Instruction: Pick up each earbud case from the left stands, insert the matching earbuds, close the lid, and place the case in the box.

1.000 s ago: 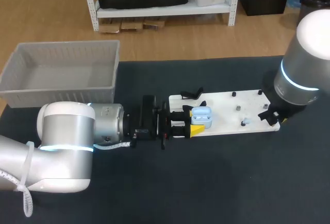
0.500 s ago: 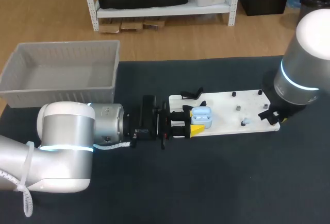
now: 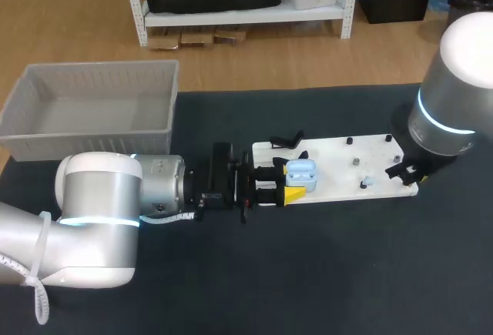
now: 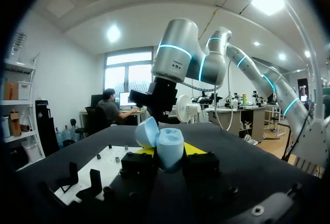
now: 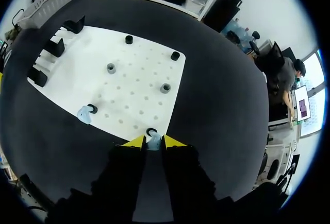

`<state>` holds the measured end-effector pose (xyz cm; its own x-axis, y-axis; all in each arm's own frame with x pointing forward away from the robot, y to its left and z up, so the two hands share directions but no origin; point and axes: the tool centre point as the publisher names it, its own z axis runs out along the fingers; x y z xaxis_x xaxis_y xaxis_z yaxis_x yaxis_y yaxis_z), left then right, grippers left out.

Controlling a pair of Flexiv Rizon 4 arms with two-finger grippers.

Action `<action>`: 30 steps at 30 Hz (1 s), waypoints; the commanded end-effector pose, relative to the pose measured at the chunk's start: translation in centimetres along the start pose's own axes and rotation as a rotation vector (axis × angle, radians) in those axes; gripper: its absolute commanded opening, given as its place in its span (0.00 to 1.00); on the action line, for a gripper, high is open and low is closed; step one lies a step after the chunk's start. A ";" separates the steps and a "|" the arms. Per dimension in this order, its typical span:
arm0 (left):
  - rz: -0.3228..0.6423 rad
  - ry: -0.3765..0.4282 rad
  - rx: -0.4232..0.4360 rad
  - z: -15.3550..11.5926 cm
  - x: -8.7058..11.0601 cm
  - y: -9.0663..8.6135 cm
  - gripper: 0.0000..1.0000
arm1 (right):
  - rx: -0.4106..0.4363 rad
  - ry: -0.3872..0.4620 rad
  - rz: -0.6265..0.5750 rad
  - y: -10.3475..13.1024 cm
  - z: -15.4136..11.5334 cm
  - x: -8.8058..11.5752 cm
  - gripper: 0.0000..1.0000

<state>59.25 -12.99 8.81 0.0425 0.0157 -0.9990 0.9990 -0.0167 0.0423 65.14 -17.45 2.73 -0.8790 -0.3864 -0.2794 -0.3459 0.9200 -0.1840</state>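
Note:
My left gripper (image 3: 295, 182) is shut on a light blue earbud case (image 3: 301, 172), held over the left end of the white board (image 3: 339, 158). In the left wrist view the case (image 4: 169, 149) sits between the yellow tips with its lid tipped open. My right gripper (image 5: 153, 142) is down at the board's near right edge, and its yellow fingertips (image 5: 136, 141) close in from both sides on a pale blue earbud (image 5: 153, 140) by a black peg. A second earbud (image 5: 84, 114) lies on the board (image 5: 134, 87) beside another peg. In the head view my right arm hides only part of its own gripper.
The grey box (image 3: 92, 112) stands at the table's back left. Black stands (image 5: 54, 48) line the board's left end, and several small black pegs (image 5: 165, 87) dot it. Dark table mat lies in front of the board.
My right arm has shifted very slightly at the board's right end. My left arm and the case have kept still.

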 end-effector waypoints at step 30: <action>-0.001 -0.002 0.002 0.0 0.0 0.1 0.00 | 0.128 0.113 0.201 7.3 -15.8 -1.7 0.00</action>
<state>59.26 -12.99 8.81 0.0426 0.0157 -0.9990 0.9990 -0.0167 0.0423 59.63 -10.42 16.06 -0.9583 -0.1735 -0.2269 -0.1244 0.9686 -0.2153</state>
